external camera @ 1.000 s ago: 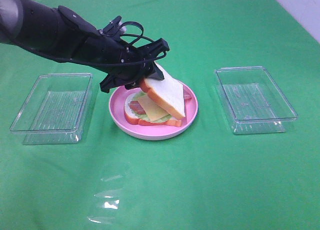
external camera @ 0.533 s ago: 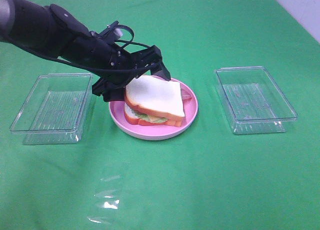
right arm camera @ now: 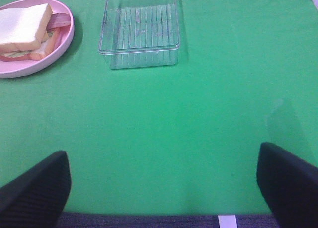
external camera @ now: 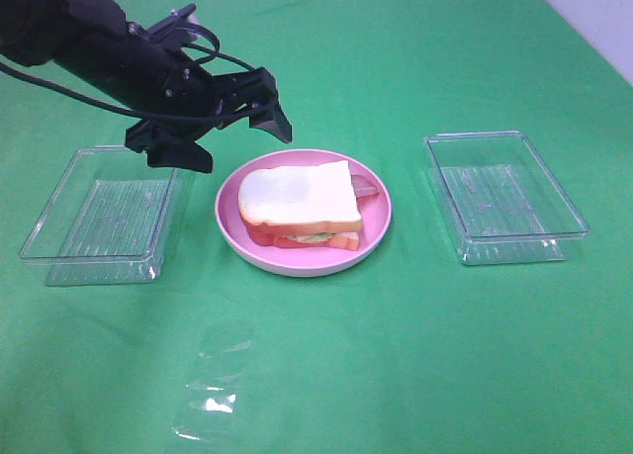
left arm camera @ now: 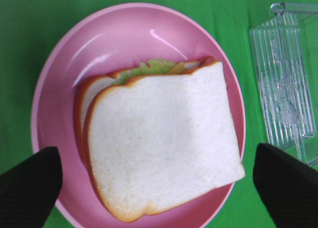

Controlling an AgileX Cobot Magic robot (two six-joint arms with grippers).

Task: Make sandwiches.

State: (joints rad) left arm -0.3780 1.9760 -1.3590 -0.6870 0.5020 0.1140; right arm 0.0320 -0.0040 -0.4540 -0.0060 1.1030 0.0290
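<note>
Overhead view: a green-covered counter (external camera: 396,355) w/ a round pink plate (external camera: 381,220) near the middle, a clear plastic tray (external camera: 103,215) to its left and another clear tray (external camera: 504,195) to its right. On the plate lies the sandwich (external camera: 302,205), top bread slice white w/ orange-brown crust, a bit of green lettuce and red filling showing at the front edge, a reddish bacon strip (external camera: 364,188) poking out the right side. The left tool (external camera: 229,137), black, hangs above the counter just behind and left of the plate, jaws spread wide, gripping nothing; one fingertip sits near the plate's back rim, the other over the left tray's far corner. The right arm is not in this view. Left wrist view: looks straight down on the sandwich (left arm camera: 161,143), top slice shifted a little off the bottom slice so a second crust edge shows along one side, lettuce (left arm camera: 149,67) peeking past the far edge; both black fingertips (left arm camera: 30,188) appear at the frame's lower corners, well apart, w/ the plate (left arm camera: 99,34) between them, and part of one tray (left arm camera: 283,89) shows at the side. Right wrist view: the right tool's fingertips (right arm camera: 35,190) also spread wide at the frame's corners, empty, over bare green cloth; farther off sit a tray (right arm camera: 140,29) and the plate w/ the sandwich (right arm camera: 27,32), the bacon visible beside the bread.
</note>
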